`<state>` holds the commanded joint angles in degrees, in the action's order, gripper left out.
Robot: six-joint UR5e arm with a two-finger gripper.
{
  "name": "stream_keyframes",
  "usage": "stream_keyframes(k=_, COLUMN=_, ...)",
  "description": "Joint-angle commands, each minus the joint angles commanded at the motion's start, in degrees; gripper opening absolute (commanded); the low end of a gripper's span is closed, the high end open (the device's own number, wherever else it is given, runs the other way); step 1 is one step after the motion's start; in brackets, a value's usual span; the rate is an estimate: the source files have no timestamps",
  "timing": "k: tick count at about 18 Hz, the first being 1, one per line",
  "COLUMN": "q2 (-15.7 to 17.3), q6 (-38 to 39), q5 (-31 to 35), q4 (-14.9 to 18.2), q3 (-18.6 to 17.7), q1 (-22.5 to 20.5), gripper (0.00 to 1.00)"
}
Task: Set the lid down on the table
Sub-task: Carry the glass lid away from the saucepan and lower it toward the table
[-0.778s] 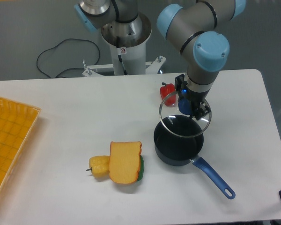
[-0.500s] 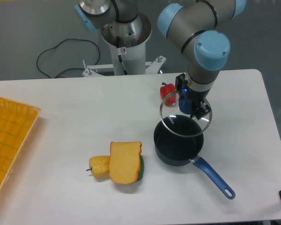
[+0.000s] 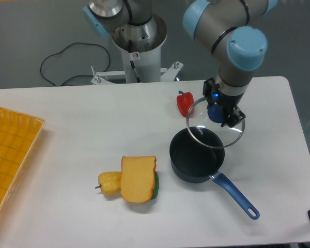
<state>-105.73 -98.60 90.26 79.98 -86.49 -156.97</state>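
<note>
Lid in tool, above saucepan rim

Held by its blue knob in the end effector: lid, tilted, above saucepan on bench.

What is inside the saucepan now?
The saucepan looks empty: only its dark bottom shows. The lid, held by the gripper, covers part of the far rim.

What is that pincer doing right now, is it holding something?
Pincer: closed on the blue knob of the glass lid, holding it tilted in the air over the saucepan.
</note>
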Motion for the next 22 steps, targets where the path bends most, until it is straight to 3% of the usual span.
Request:
stream_keyframes(k=7, q2=-2.2, q6=-4.6, q5=0.5, q4=-2.8, q3=0.5, q1=-1.1, gripper=0.51)
stream_keyframes(k=12, q2=-4.3, q6=-9.2, q5=1.8, q4=-3.6, q3=0.7, q1=-4.7, gripper=0.51)
stream_keyframes(k=15, q2=-6.1, q6=-10.7, q5=1.9, q4=-7.7, q3=0.3, q1=-5.8, gripper=0.51)
stream_keyframes(k=22, q2=-8.3, q6=-11.4, q5=1.9, q4=-10.2, q3=-0.3, q1=-7.8, gripper=0.51)
